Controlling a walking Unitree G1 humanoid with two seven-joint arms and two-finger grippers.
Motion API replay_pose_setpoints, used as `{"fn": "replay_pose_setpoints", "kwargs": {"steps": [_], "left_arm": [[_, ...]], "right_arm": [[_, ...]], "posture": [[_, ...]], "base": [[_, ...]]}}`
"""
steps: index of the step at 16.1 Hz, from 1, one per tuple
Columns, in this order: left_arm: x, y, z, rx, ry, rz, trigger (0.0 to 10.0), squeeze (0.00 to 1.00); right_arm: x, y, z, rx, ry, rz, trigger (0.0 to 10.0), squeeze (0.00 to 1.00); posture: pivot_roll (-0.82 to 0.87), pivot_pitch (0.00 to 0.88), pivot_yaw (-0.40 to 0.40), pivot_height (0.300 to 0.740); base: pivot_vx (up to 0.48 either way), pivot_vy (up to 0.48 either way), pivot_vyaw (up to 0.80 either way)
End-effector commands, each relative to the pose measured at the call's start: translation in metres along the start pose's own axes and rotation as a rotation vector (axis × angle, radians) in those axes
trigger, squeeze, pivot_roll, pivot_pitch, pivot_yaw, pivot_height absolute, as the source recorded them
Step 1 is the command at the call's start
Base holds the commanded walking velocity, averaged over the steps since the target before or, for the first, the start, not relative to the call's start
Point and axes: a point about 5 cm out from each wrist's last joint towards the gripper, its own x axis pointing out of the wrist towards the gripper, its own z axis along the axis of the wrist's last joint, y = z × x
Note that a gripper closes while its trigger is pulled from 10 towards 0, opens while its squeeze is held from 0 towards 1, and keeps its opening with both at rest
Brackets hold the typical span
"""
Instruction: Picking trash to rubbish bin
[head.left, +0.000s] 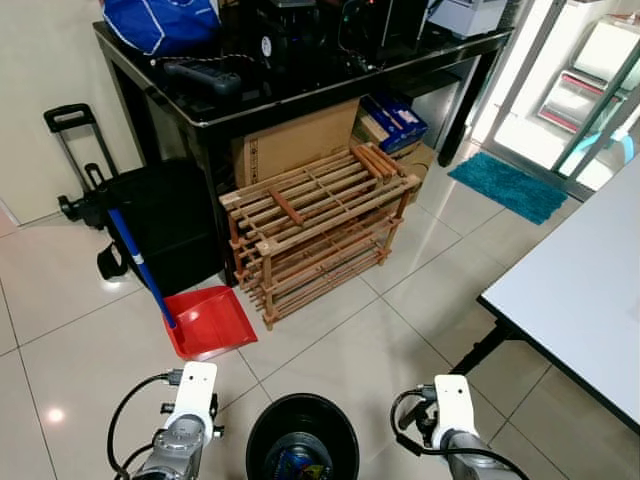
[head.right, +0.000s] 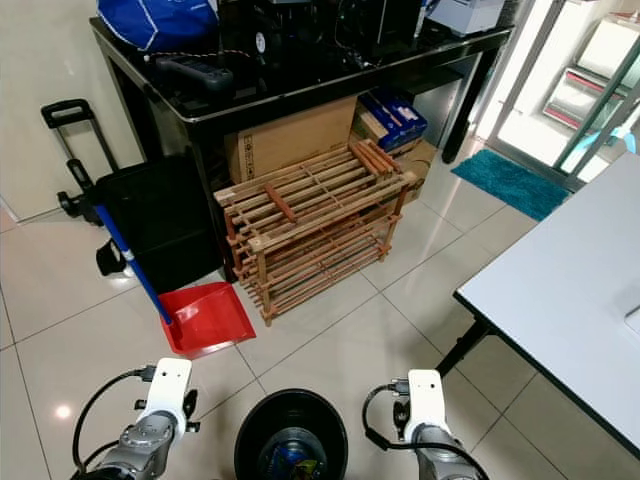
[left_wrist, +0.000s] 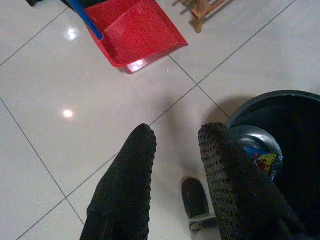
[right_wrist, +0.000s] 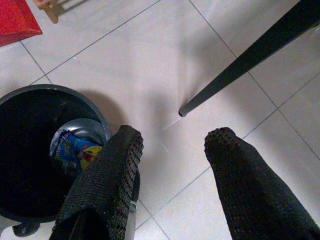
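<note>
Pale glossy floor tiles (head.left: 400, 330) run under everything, and on them, at 6 o'clock in the eye views between the two arms, stands the black bin (head.left: 302, 438). Inside it lies a crumpled wrapper (right_wrist: 75, 147), silver with blue and yellow print. Left gripper (left_wrist: 175, 145) hangs over the tiles just beside the bin's rim, its fingers (left_wrist: 132, 165) parted with nothing between them; right gripper (right_wrist: 172, 150) hangs at the bin's other side, its fingers (right_wrist: 112, 170) spread wide and empty, one overlapping the rim. A black table leg (right_wrist: 245, 60) slants to the floor close by, belonging to the white table (head.left: 580, 290) at 3 o'clock. At 10 o'clock from the bin lies a red dustpan (head.left: 212, 320) with a blue handle (head.left: 140, 265), leaning toward a black trolley bag (head.left: 165, 225). At 12 o'clock a wooden rack (head.left: 315, 230) stands before a black desk (head.left: 250, 100) with a cardboard box (head.left: 295, 140) beneath it and a blue bag (head.left: 160, 22) on top. A teal mat (head.left: 507, 185) lies at 2 o'clock.
</note>
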Motion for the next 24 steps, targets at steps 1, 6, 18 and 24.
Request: {"fn": "replay_pose_setpoints", "kwargs": {"steps": [1, 6, 18, 24], "left_arm": [[-0.0007, -0.0021, -0.0027, 0.014, 0.002, 0.003, 10.0, 0.00], [-0.0002, -0.0019, -0.0002, 0.035, -0.005, 0.006, 10.0, 0.00], [-0.0005, -0.0008, -0.0028, 0.018, 0.011, 0.026, 10.0, 0.00], [-0.0010, -0.0007, -0.0048, 0.010, 0.014, 0.027, 10.0, 0.00]], "right_arm": [[0.0003, -0.0024, 0.0011, 0.012, -0.002, -0.017, 10.0, 0.00], [0.0006, 0.0017, 0.0009, 0.005, 0.003, -0.001, 10.0, 0.00], [-0.0001, -0.0059, -0.0001, 0.026, 0.003, -0.028, 10.0, 0.00], [-0.0006, -0.0055, -0.0021, 0.027, 0.007, -0.024, 10.0, 0.00]], "posture": [[0.04, 0.000, -0.066, 0.740], [0.04, 0.000, -0.067, 0.740], [0.04, 0.000, -0.084, 0.740], [0.04, 0.000, -0.086, 0.740]], "base": [[0.000, 0.000, 0.00], [0.000, 0.000, 0.00], [0.000, 0.000, 0.00], [0.000, 0.000, 0.00]]}}
